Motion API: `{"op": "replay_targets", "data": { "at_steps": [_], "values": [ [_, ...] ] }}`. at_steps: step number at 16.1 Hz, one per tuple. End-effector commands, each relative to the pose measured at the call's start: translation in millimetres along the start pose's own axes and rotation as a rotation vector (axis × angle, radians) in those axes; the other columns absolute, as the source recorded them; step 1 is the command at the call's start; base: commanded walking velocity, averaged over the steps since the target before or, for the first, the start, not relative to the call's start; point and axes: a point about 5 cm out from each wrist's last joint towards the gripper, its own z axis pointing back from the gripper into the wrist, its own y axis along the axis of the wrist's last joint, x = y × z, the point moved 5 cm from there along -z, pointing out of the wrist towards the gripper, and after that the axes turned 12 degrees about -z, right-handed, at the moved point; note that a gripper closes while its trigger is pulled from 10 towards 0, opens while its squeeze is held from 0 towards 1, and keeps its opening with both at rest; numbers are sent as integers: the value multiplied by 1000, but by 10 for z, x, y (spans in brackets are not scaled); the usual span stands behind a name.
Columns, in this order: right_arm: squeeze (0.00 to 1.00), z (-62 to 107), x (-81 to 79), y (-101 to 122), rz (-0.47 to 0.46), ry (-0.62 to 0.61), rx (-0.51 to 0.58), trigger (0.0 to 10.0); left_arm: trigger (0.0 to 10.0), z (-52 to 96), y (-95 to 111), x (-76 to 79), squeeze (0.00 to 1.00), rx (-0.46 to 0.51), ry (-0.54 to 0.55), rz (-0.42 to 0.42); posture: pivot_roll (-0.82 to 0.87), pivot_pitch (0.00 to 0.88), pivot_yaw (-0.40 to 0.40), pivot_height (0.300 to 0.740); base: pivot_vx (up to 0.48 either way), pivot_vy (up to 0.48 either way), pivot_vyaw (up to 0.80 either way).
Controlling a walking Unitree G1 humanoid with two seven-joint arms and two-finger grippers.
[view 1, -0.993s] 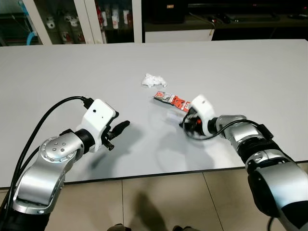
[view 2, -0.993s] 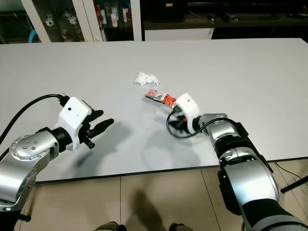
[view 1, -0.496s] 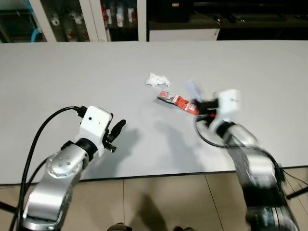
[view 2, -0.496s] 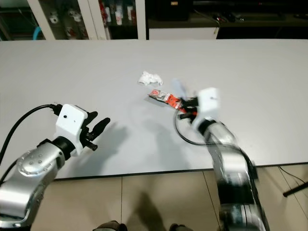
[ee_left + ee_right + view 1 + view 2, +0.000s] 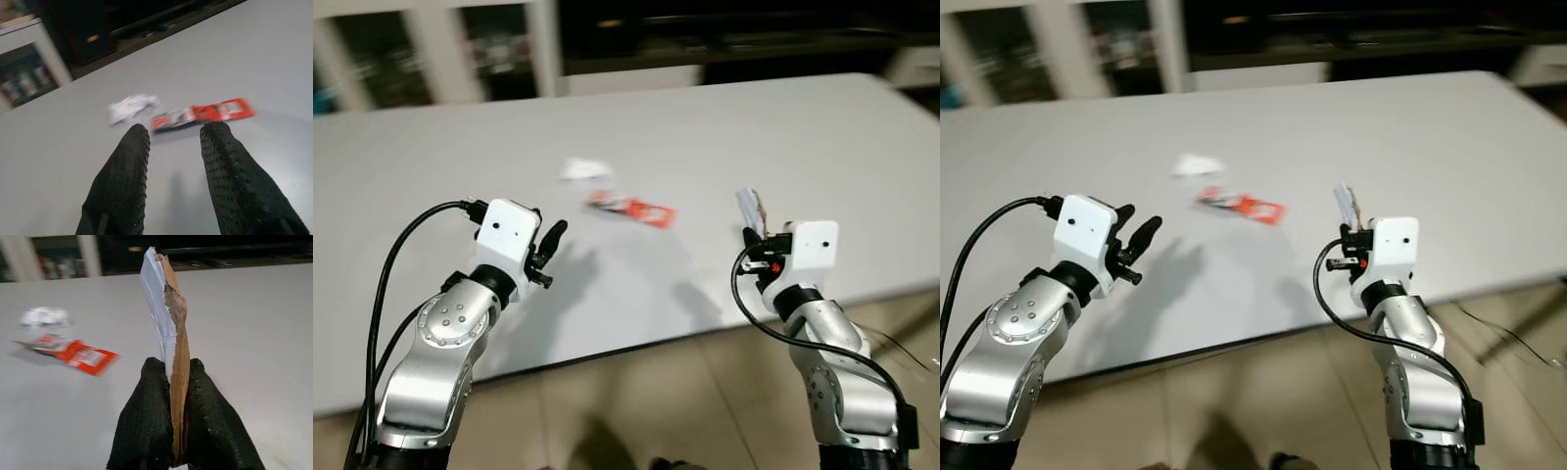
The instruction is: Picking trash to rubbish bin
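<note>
Landmark: grey table (image 5: 822,127).
Right gripper (image 5: 172,382): raised above table's near edge, fingers clenched on torn cardboard scrap (image 5: 168,318), scrap upright.
Left gripper (image 5: 173,137): fingers parted, grasping nothing, over table near side.
Red wrapper (image 5: 631,209): table centre.
Crumpled white tissue (image 5: 584,170): just beyond wrapper.

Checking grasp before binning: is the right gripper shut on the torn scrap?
Shut: right gripper fingers press both faces of the torn cardboard scrap.

Grey table (image 5: 783,127); tiled floor (image 5: 636,401); white cabinets (image 5: 440,44).
</note>
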Motion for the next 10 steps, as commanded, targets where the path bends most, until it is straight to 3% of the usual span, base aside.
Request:
{"op": "replay_targets", "data": {
  "at_steps": [1,9,10],
  "values": [
    [0,41,-4,-16,-4,-8,-15,10000,10000,0,-7,-71,0,3,17,-6,8,1,-9,740,0,0,-800],
    [0,143,25,-137,-23,-36,-59,10000,10000,3,-50,-119,0,-2,10,-20,4,0,-3,740,281,0,-800],
    [0,145,-2,-166,21,-19,-81,10000,10000,-2,-50,-124,0,-2,8,-26,4,1,-3,740,289,0,0]
  ]
}}
